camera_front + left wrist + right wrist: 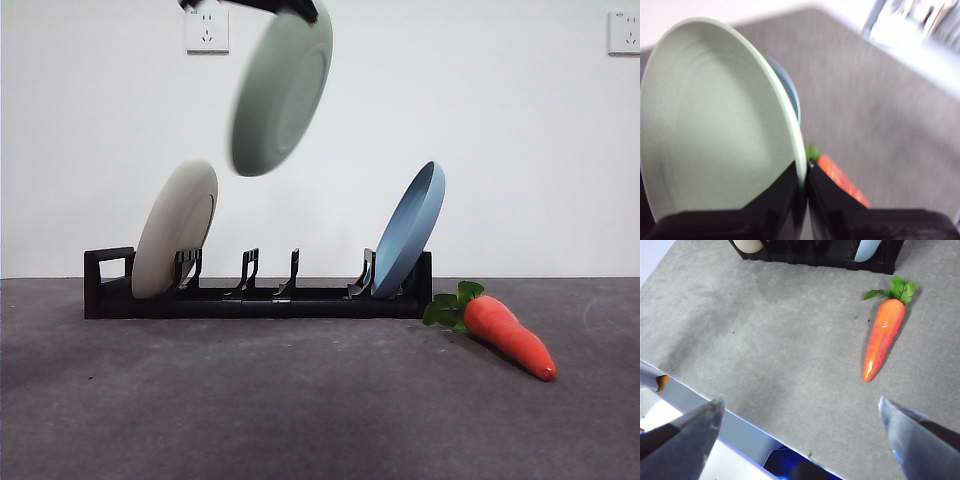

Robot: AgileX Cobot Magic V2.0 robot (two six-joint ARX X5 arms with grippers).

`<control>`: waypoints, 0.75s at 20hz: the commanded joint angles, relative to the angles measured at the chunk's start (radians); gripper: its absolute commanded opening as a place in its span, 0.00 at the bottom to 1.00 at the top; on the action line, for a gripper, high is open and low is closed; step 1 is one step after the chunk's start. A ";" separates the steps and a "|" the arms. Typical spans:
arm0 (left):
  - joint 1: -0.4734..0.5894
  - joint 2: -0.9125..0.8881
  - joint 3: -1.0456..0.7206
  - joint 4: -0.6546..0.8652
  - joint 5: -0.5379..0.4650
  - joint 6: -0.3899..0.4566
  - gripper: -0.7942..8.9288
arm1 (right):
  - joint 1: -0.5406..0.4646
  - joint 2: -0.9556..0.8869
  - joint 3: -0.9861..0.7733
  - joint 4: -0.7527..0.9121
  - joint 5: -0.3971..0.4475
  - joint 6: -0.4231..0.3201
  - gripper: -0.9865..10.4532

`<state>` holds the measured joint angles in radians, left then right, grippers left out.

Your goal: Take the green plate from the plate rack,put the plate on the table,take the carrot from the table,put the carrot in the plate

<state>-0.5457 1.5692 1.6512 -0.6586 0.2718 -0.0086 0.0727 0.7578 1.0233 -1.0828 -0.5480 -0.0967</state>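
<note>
One green plate (280, 95) hangs tilted in the air above the plate rack (260, 295), clear of its prongs, and we see the left pincer (804, 175) clamped on its rim (both jaws pressed against the edge). Two plates stand in the rack: a cream-white plate (175, 230) near the handle end and a blue plate (410, 230) at the other end, with vacant slots between. The carrot (508, 335) lies on the table (250, 400) just beside the rack's blue-plate end, leaves toward the rack. We find the right pincer (800, 425) hovering over the table's near edge, jaws wide apart, holding nothing.
</note>
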 commanded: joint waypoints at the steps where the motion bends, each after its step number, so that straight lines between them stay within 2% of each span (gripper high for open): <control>1: -0.098 -0.040 -0.003 -0.136 -0.190 0.165 0.07 | 0.003 0.011 0.003 0.005 0.000 0.002 0.72; 5: -0.290 -0.051 -0.011 -0.289 -0.438 0.209 0.07 | 0.003 0.039 0.003 0.004 0.000 0.002 0.72; 8: -0.427 -0.051 -0.114 -0.266 -0.608 0.203 0.08 | 0.003 0.043 0.003 0.005 0.000 0.002 0.72; 11: -0.489 -0.051 -0.282 -0.157 -0.666 0.192 0.07 | 0.003 0.047 0.003 0.005 -0.001 0.002 0.72; 15: -0.527 -0.040 -0.560 0.085 -0.703 0.198 0.07 | 0.003 0.048 0.003 0.005 0.000 0.002 0.72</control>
<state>-1.0687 1.5185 1.1198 -0.5972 -0.4194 0.1829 0.0727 0.8055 1.0233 -1.0817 -0.5476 -0.0967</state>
